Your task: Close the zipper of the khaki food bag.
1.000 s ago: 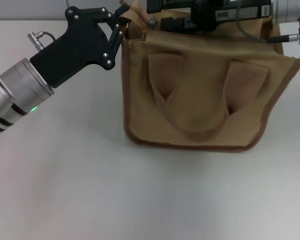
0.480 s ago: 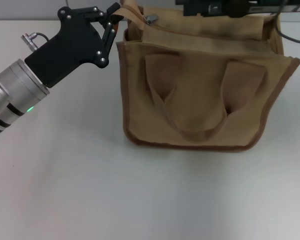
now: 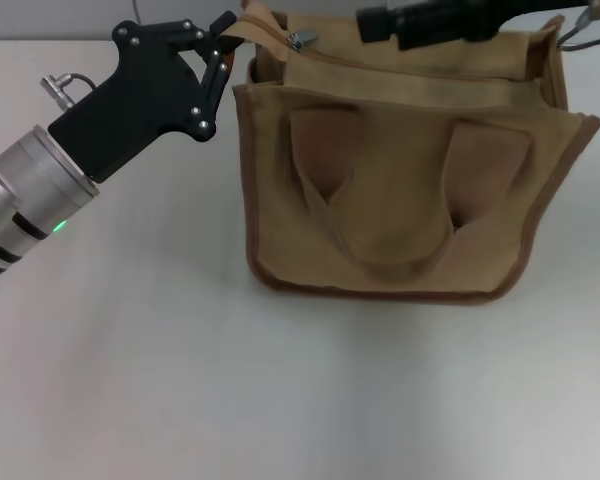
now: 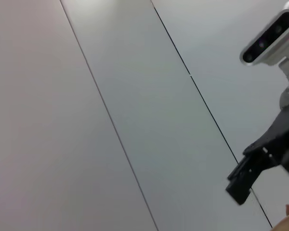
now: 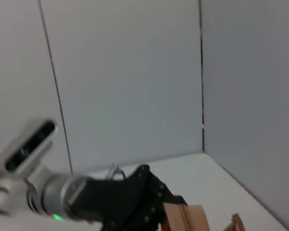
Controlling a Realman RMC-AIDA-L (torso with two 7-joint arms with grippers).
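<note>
Right gripper (image 3: 380,22) higher, above zipper (image 3: 400,68).

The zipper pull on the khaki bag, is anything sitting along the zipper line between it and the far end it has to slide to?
Partly: the right gripper hovers over the zipper line, beyond the pull tab. Nothing else visible lies on it. The left gripper pinches the khaki food bag corner behind the tab.

Khaki food bag (image 3: 410,190): plain tan canvas with darker brown edge trim; zipper (image 3: 400,68) tape khaki, pull tab silver. Left gripper (image 3: 230,35): black, on a silver arm with a green light. Table (image 3: 180,380): white.
</note>
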